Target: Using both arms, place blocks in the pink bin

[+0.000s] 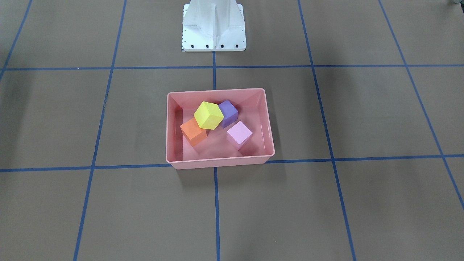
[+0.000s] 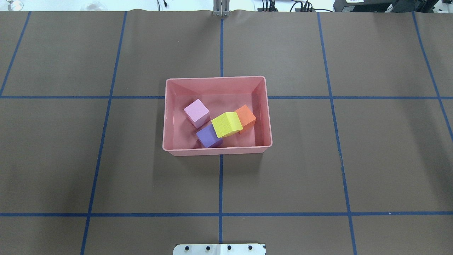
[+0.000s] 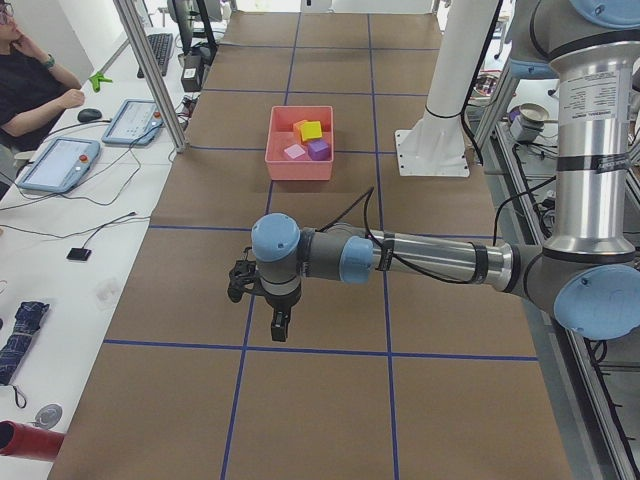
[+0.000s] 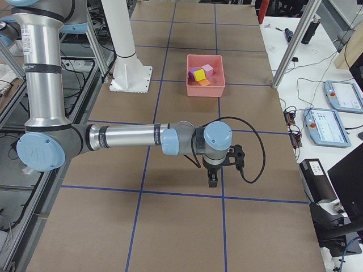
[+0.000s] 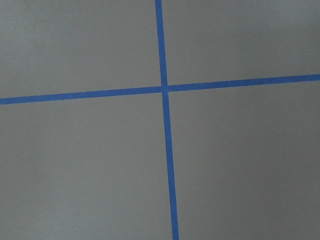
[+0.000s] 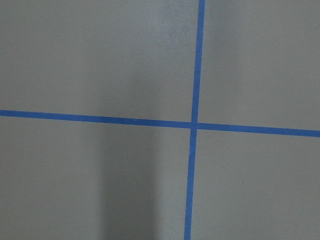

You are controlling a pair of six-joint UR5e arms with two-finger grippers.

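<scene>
The pink bin stands at the table's middle and also shows in the overhead view. All four blocks lie inside it. The yellow block rests tilted on the orange block and the purple block. The light pink block sits apart on the bin floor. My left gripper hangs over bare table far from the bin, seen only in the exterior left view. My right gripper does the same in the exterior right view. I cannot tell whether either is open or shut. Both wrist views show only table and tape.
The white base mount stands behind the bin. Blue tape lines grid the brown table. A side desk with tablets and a seated person lies past the table's far edge. A metal post stands there.
</scene>
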